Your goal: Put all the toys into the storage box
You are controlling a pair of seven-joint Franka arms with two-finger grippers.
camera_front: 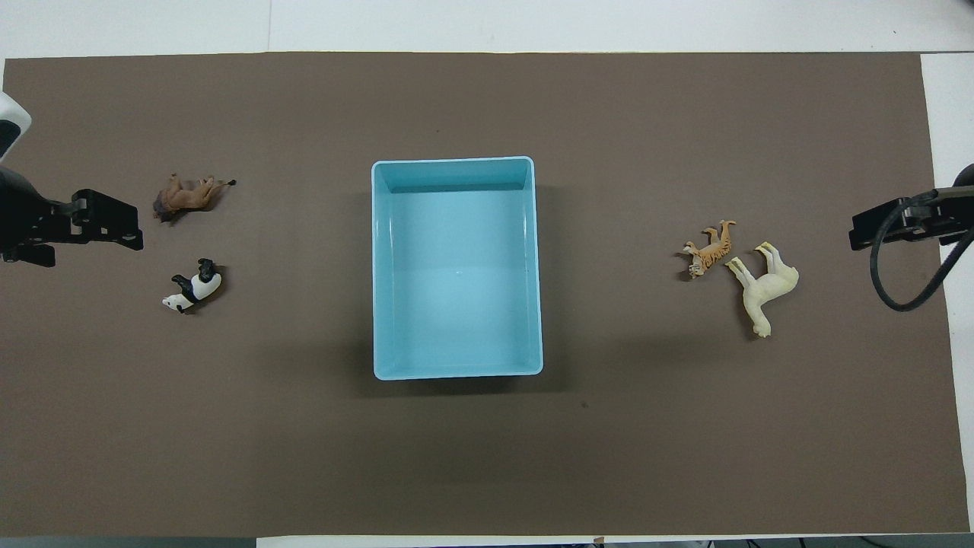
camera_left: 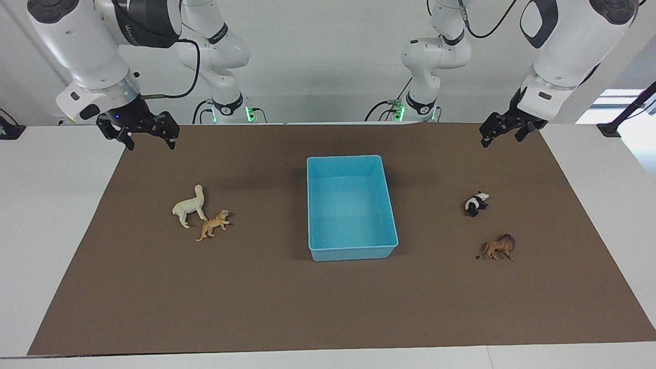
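Observation:
The light blue storage box (camera_left: 353,252) (camera_front: 456,162) stands empty in the middle of the brown mat. At the right arm's end lie a cream llama (camera_left: 189,207) (camera_front: 765,288) and, touching it, an orange striped tiger (camera_left: 212,225) (camera_front: 708,250). At the left arm's end sit a black-and-white panda (camera_left: 476,203) (camera_front: 192,288) and a brown lion (camera_left: 498,248) (camera_front: 185,196). My left gripper (camera_left: 500,140) (camera_front: 135,227) hangs open and empty over the mat's edge beside the lion and panda. My right gripper (camera_left: 152,143) (camera_front: 856,231) waits open and empty above the mat's side edge.
A brown mat (camera_left: 328,307) covers most of the white table (camera_left: 56,215). Both arm bases (camera_left: 230,105) stand at the robots' end. A black cable (camera_front: 905,266) loops from the right gripper.

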